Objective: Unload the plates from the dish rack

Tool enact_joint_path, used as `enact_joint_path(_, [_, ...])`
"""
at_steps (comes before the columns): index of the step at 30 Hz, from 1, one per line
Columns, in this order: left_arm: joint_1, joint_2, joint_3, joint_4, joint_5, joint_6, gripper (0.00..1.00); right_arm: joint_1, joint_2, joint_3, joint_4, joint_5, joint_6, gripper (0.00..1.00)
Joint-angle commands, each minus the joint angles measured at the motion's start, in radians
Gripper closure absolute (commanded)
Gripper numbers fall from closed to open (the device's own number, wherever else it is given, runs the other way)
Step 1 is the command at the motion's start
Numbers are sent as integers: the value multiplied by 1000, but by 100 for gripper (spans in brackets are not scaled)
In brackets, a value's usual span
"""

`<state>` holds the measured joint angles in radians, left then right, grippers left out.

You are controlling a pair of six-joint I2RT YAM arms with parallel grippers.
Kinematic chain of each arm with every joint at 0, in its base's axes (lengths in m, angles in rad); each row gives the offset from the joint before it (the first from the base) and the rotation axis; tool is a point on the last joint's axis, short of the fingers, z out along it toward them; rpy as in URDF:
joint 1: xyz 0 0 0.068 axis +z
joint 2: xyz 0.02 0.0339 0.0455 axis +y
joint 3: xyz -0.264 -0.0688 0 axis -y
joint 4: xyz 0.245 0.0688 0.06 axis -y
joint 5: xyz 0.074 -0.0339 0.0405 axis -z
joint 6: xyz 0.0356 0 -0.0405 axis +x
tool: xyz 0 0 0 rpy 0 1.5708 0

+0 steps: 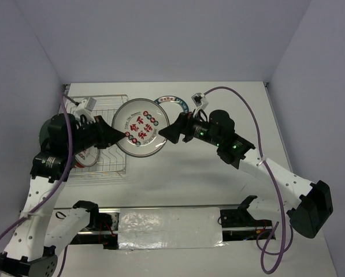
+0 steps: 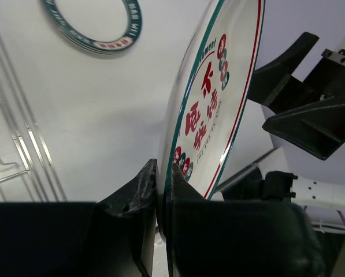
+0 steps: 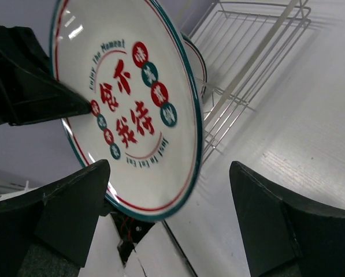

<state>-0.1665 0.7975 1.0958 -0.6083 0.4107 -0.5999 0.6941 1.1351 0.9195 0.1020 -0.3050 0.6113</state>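
Beside the dish rack (image 1: pixel 111 107), left gripper (image 1: pixel 121 135) pinches the white plate (image 1: pixel 140 127); right gripper (image 1: pixel 164 134) gapes; seemingly another plate (image 1: pixel 175 104) beyond.

Even, diffuse overhead light. The white table (image 1: pixel 178 179) reads bright, and shadows beneath the arms are soft. In the right wrist view a small glare streak marks the plate (image 3: pixel 126 109) near its upper rim. The fingers (image 3: pixel 68 208) of the right gripper (image 3: pixel 169 173) appear soft, perhaps out of focus.
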Motion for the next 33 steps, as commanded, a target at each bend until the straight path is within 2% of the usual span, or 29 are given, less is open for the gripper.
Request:
enact_joint_path(1, [-1,11,-46,223,203,-77,100,5,17,-4,94,-35,13,10])
enact_joint_path(3, [1,20,-72,260,261,-100,100,7,26,-4,103,-34,8,26])
enact_joint_path(4, [-1,22,-83,292,273,-107,100,5,29,-4,110,-33,8,40])
enact_joint_path(5, [-1,23,-96,300,277,-107,100,5,31,-7,116,-28,10,46])
enact_joint_path(6, [-1,26,-99,300,266,-103,99,5,31,-8,117,-25,11,65])
enact_joint_path(7, [-1,28,-96,283,254,-88,92,4,28,-11,114,-17,15,86])
enact_joint_path(8, [-1,31,-91,266,240,-78,88,2,20,-16,95,39,22,100])
enact_joint_path(9, [-1,38,-85,249,202,-69,80,-4,-1,-24,90,70,31,100])
enact_joint_path(10, [-1,42,-71,199,170,-49,47,-14,-11,-37,84,93,37,100])
enact_joint_path(12, [-1,54,-45,121,68,-26,14,-39,-26,-48,58,144,71,100])
enact_joint_path(13, [-1,58,-18,43,-52,6,1,-66,-24,-50,41,164,80,100])
enact_joint_path(15, [-1,72,27,-39,-160,37,0,-103,1,-42,-24,243,117,100])
enact_joint_path(16, [-1,74,39,-76,-273,60,1,-145,17,-42,-33,262,129,100])
enact_joint_path(17, [1,75,50,-137,-326,69,1,-174,34,-38,-45,276,145,100])
enact_joint_path(20, [-1,57,81,-212,-482,98,0,-269,127,-31,14,259,192,100])
enact_joint_path(22, [-1,36,105,-238,-519,121,1,-304,195,7,48,218,197,100])
enact_joint_path(26, [-1,20,153,-287,-559,155,0,-378,456,158,70,97,160,100])
enact_joint_path(29, [2,9,174,-309,-569,166,1,-412,610,275,100,-26,172,95])
enact_joint_path(33, [1,-1,182,-326,-569,161,0,-435,733,372,133,-72,209,93])
